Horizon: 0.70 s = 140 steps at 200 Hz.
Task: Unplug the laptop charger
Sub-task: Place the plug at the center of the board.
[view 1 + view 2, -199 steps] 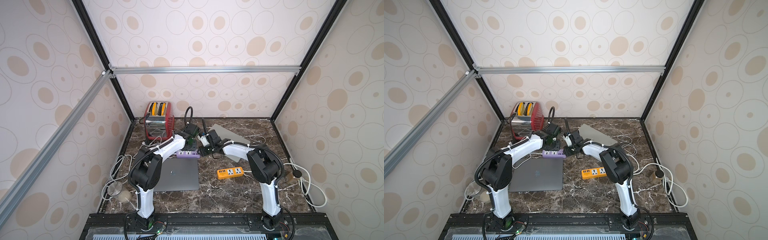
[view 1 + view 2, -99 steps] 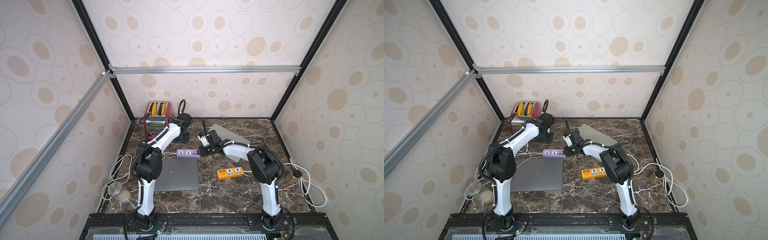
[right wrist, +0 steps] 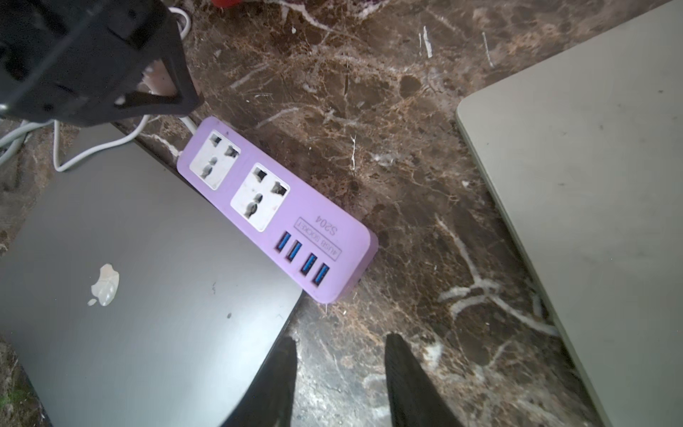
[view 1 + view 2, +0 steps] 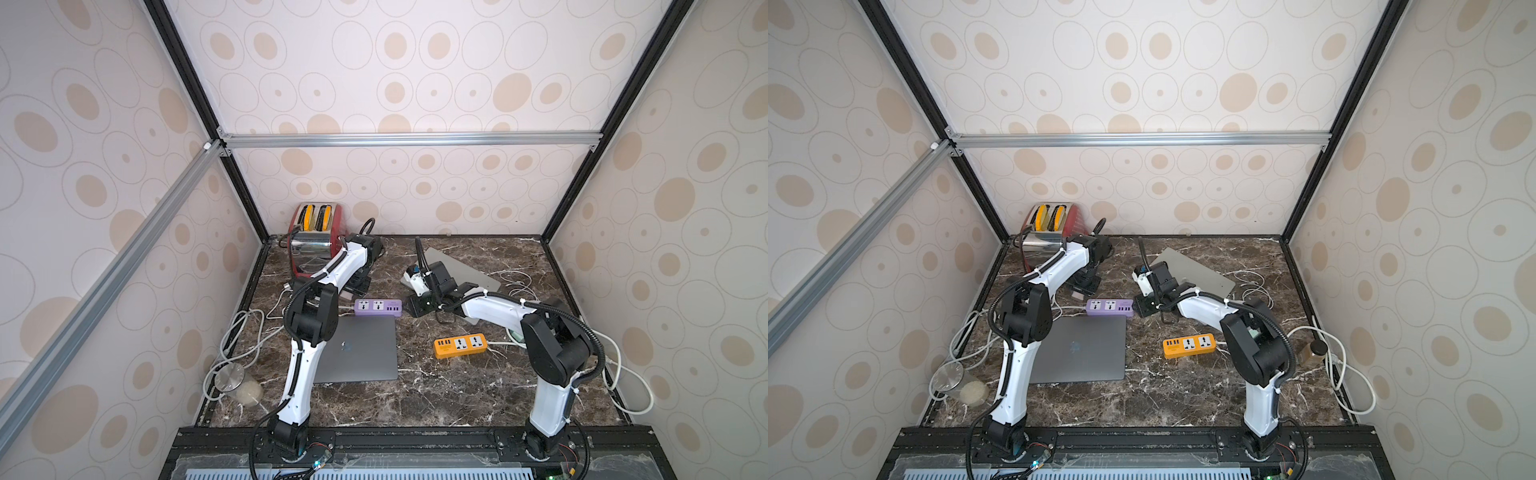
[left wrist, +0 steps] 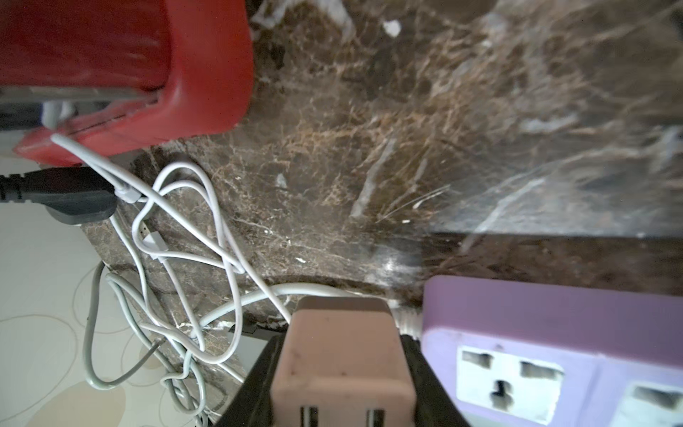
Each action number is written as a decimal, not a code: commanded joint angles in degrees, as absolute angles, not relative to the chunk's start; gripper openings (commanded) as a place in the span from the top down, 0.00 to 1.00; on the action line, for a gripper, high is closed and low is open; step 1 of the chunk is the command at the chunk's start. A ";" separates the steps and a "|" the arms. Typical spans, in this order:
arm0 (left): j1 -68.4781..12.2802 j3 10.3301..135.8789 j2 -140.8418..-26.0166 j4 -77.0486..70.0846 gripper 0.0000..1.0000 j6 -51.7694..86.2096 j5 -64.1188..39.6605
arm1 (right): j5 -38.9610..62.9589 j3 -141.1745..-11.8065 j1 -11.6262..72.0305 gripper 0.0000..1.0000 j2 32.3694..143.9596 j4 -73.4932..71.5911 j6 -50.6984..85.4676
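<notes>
Left fingers [image 5: 255, 392] clamped on either flank of the pinkish laptop charger [image 5: 342, 362], which we see held just beside the cable end of the purple power strip [image 5: 554, 314] and clear of it; both sockets of the strip stand empty in the right wrist view. Right fingers [image 3: 410, 380] apart, holding nothing, poised over the bare bench [image 3: 406, 111] just off the strip's USB end. We judge the chief hazard to be the tangle of white cables [image 5: 177, 229] lying between the charger and the red toaster [image 5: 148, 55]: should the brick be carried away, a loop may snag on the black plug [image 5: 74, 196] and drag the strip, or tug the dark laptop [image 3: 129, 295] if the lead runs to it, which we cannot tell. The grip bears on smooth sides only, so a taut lead could pull the brick free and drop it onto the laptop lid. The right fingers, lowered carelessly, may shove the strip, which lies along the laptop's edge
</notes>
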<state>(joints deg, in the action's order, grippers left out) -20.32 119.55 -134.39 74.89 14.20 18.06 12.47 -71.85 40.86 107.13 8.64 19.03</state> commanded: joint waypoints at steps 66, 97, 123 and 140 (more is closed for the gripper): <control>-19.47 117.86 -136.49 70.69 0.62 11.47 23.88 | 11.78 -70.03 41.08 0.57 104.43 9.67 18.37; -19.43 117.07 -135.23 67.29 0.50 10.21 21.27 | 11.86 -70.38 41.06 0.57 104.76 9.84 18.37; -19.43 116.39 -133.94 64.38 0.46 8.87 19.13 | 12.41 -70.69 41.05 0.57 105.25 9.56 18.63; -19.43 116.28 -133.26 63.20 0.44 8.43 18.90 | 12.65 -70.76 41.09 0.57 105.47 9.56 18.72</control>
